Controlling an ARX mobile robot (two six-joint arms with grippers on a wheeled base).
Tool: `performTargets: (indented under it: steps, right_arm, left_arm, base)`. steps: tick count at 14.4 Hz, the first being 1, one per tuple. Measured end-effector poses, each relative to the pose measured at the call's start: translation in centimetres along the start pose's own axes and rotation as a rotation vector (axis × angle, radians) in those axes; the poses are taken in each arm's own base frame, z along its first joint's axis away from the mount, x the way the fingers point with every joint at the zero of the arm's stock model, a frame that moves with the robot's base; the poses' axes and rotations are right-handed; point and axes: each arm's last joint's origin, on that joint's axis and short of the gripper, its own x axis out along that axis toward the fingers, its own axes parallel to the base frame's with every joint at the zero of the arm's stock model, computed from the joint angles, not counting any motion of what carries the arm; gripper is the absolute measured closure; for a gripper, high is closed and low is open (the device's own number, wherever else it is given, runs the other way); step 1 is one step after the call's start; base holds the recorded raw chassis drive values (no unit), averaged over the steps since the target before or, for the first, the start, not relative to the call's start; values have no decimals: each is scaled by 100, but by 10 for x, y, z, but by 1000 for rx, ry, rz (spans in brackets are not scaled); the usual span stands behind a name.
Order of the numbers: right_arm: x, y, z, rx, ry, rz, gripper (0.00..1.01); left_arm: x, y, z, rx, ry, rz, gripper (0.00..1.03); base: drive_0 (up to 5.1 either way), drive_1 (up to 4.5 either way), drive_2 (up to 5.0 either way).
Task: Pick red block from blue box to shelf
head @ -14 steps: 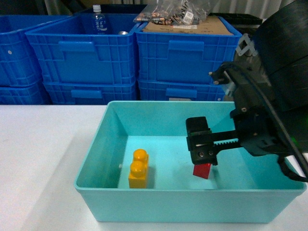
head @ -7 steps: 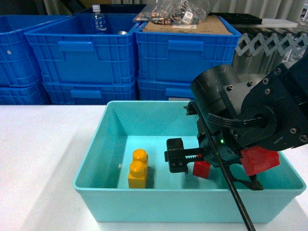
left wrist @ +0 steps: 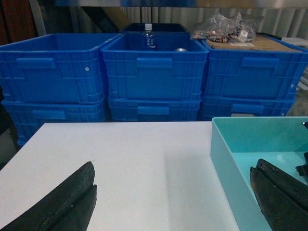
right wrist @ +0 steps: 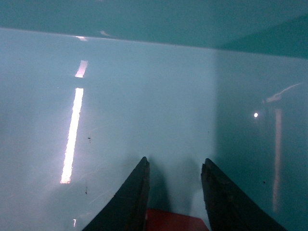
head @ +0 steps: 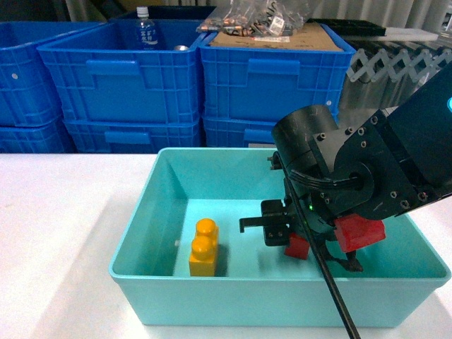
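Right gripper (head: pixel 288 236) is sitting down inside the turquoise box (head: pixel 169 282), fingers (right wrist: pixel 130 197) either side of the red block (head: pixel 298 246) on the floor, near the yellow brick (head: pixel 204 248). Can't tell if they're actually squeezing it. Left gripper (left wrist: pixel 173 202) is hanging wide apart over the white table (left wrist: pixel 130 163).

Right arm lowered into the turquoise box (head: pixel 212 300) over the red block (head: pixel 297 246).

The turquoise box is seen on the white table (head: pixel 56 240), with the right gripper (head: pixel 272 229) reached down inside it; the red block is seen touching its black jaws, though whether it is clamped cannot be told. A yellow two-stud brick (head: pixel 203 248) is stood upright on the box floor, well left of the red block. Dark blue ribbed crates (head: pixel 176 85) are stacked behind, one holding a water bottle (head: pixel 143 28).
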Motion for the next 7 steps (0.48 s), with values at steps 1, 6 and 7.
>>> performTargets:
  steps: [1, 6, 7]
  right_arm:
    - [0, 0, 0, 1, -3, 3, 72]
    - [-122, -42, 15, 86, -364, 128, 74]
    - [-151, -58, 8, 94, -494, 117, 74]
  left_arm:
    - [0, 0, 0, 0, 0, 0, 5]
    - [0, 0, 0, 0, 0, 0, 5]
    - [0, 0, 0, 0, 0, 0, 5]
  base:
    - [0, 0, 0]
    - [0, 0, 0]
    - [0, 0, 0]
